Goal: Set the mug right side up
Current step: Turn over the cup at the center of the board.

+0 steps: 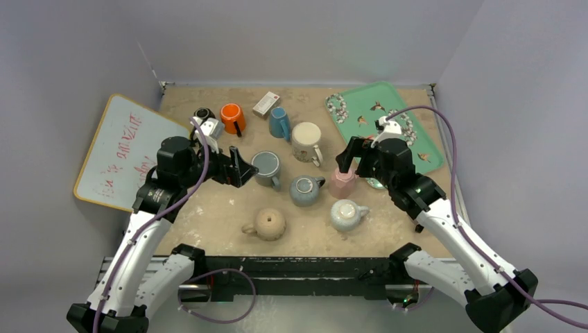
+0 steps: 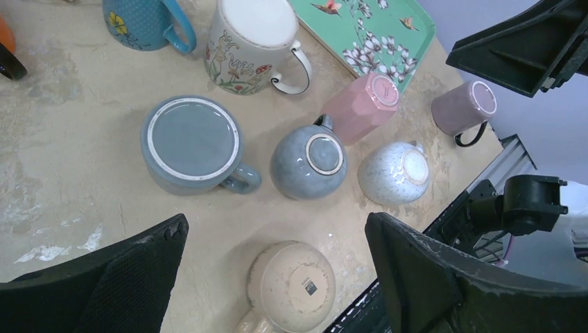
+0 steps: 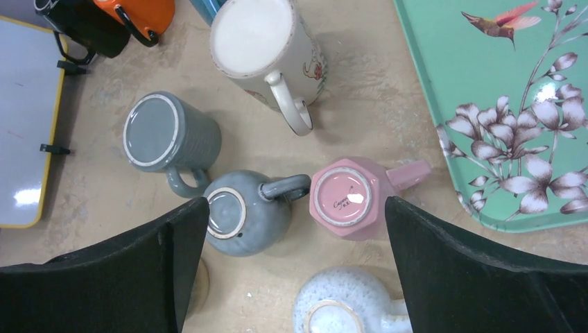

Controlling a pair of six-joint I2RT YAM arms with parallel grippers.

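Top external view, biggest stuff first: sandy desk point(image 1: 208, 208), green tray point(image 3: 485, 104) at its far right. Both hands hang over the desk with fingers spread wide, and neither holds or touches anything. Right hand point(image 3: 297, 205) hovers above the pink mug point(image 3: 344, 198), which stands base-up just beside the tray, handle toward it. Left hand point(image 2: 276, 225) is just beside an upside-down grey mug point(image 2: 193, 142). Speckled white mug point(image 3: 347, 309) and tan mug point(image 2: 291, 284) get cut off by the wrist views' bottom edges. The pink mug's base stamp is too small to read.
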